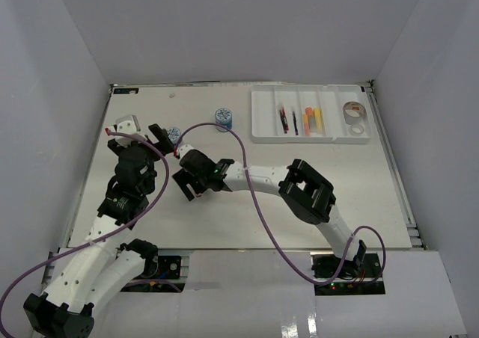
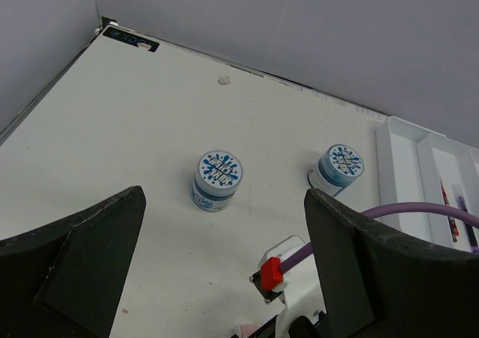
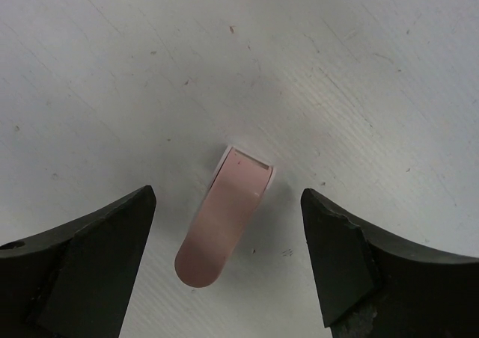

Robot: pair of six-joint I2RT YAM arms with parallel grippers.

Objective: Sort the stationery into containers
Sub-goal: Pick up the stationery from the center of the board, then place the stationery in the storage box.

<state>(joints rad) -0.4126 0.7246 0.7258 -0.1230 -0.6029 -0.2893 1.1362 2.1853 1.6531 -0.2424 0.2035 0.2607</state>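
Note:
A pink eraser (image 3: pixel 224 220) lies on the table between the open fingers of my right gripper (image 3: pixel 227 196); it is untouched, and in the top view that gripper (image 1: pixel 185 186) hides it. Two blue-patterned-lid jars (image 1: pixel 174 134) (image 1: pixel 223 118) stand upright at the back left; they also show in the left wrist view (image 2: pixel 220 179) (image 2: pixel 340 167). My left gripper (image 1: pixel 142 138) is open and empty, just left of the nearer jar. The white tray (image 1: pixel 258 115) holds a red pen (image 1: pixel 283 119), a black pen (image 1: pixel 294 121), orange and yellow markers (image 1: pixel 307 121) and two tape rolls (image 1: pixel 353 112).
The right arm's wrist, with a purple cable and red plug (image 2: pixel 273 272), sits close in front of my left gripper (image 2: pixel 224 202). White walls enclose the table on three sides. The tray's edge (image 2: pixel 397 166) shows at the right of the left wrist view.

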